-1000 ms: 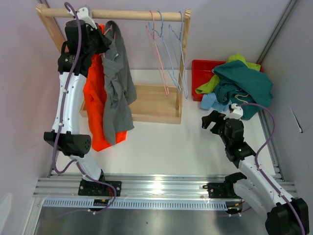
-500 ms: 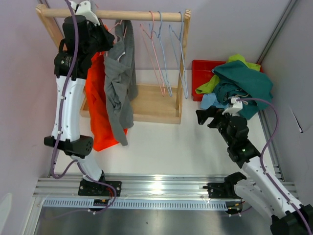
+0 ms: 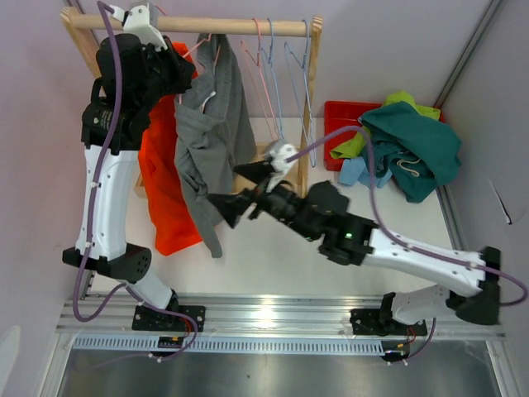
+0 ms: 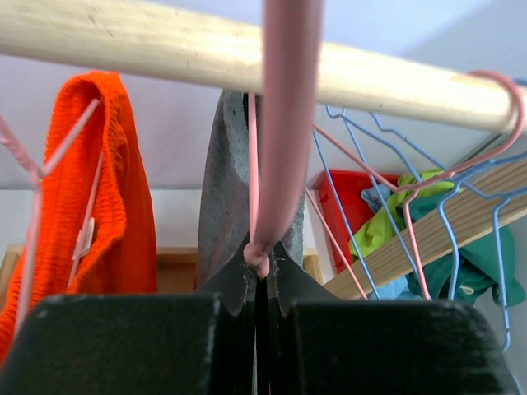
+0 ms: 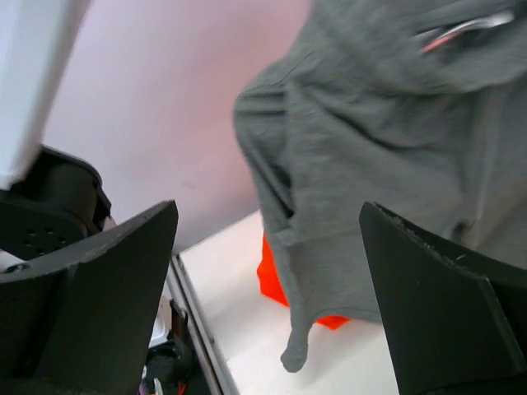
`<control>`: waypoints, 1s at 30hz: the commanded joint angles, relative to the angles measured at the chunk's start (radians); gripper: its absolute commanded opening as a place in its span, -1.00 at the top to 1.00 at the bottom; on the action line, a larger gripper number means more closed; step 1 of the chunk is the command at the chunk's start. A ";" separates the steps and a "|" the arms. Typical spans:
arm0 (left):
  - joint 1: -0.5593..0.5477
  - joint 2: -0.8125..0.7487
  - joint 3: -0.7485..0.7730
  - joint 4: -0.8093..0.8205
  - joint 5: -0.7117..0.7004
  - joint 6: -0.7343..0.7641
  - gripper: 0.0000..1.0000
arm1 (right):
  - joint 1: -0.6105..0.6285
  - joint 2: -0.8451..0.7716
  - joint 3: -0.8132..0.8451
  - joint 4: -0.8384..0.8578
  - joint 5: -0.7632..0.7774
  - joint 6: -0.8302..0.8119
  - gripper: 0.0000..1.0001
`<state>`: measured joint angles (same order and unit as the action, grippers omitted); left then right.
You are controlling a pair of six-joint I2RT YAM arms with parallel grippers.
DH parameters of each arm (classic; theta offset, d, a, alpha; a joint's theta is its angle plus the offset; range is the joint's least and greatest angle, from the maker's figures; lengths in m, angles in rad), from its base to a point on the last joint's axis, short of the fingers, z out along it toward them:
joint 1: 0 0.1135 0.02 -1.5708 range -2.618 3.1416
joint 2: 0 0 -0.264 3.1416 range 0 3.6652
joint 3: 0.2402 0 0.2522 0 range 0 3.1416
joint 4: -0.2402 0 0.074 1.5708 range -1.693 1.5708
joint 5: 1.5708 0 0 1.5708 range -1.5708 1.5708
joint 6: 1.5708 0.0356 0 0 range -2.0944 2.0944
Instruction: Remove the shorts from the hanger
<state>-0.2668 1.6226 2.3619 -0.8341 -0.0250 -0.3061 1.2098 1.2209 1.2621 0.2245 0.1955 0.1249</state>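
Five pairs of shorts I count in all. Two hang on the wooden rail (image 3: 240,26): the orange shorts (image 3: 161,190) at the left and the grey shorts (image 3: 211,124) just beside them on the right. Three lie in a heap at the right side of the table, over the red tray (image 3: 339,116): the teal shorts (image 3: 417,145) on top, with the lime green shorts (image 3: 351,145) and the light blue shorts (image 3: 351,172) showing at its left edge. On the orange shorts a small pale tag (image 4: 85,239) is visible, but it is too small for me to read any writing. Further right on the same rail hang bare wire hangers (image 3: 277,91), pink and blue; they overlap, so I count three, not with full certainty. My left gripper (image 4: 261,267) is up at the rail, its jaws pressed together on the pink hanger (image 4: 284,123) that carries the grey shorts. My right gripper (image 3: 238,190) reaches across the table with its jaws spread wide, holding nothing, just beside the lower part of the grey shorts; I cannot tell if it touches the fabric.
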 commanded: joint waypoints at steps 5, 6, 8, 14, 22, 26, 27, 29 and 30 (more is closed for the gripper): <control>-0.015 -0.029 -0.003 0.070 0.003 -0.016 1.00 | 0.100 0.294 0.227 0.050 0.093 -0.113 -0.99; -0.015 -0.033 -0.009 0.066 0.004 -0.013 1.00 | 0.102 0.316 0.246 0.049 0.104 -0.116 -0.99; -0.015 -0.053 -0.026 0.064 0.005 -0.005 1.00 | 0.102 0.366 0.281 0.055 0.140 -0.120 -0.99; -0.015 -0.118 -0.095 0.066 0.017 0.005 1.00 | 0.102 0.453 0.315 0.137 0.203 -0.166 -0.99; -0.008 -0.168 -0.148 0.082 0.020 0.007 1.00 | 0.106 0.566 0.372 0.187 0.233 -0.150 0.29; 0.003 -0.173 -0.148 0.086 0.043 0.007 1.00 | 0.167 0.559 0.324 0.183 0.281 -0.134 1.00; 0.006 -0.171 -0.144 0.087 0.037 0.007 1.00 | 0.186 0.549 0.303 0.196 0.307 -0.137 1.00; 0.017 -0.171 -0.138 0.087 0.034 0.006 1.00 | 0.250 0.511 0.228 0.214 0.334 -0.140 1.00; 0.020 -0.171 -0.133 0.089 0.033 0.005 1.00 | 0.273 0.497 0.208 0.208 0.346 -0.139 1.00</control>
<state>-0.2653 1.4944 2.1956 -0.8452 -0.0120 -0.3038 1.3880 1.7729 1.5387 0.4019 0.4931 -0.0200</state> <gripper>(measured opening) 0.038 0.040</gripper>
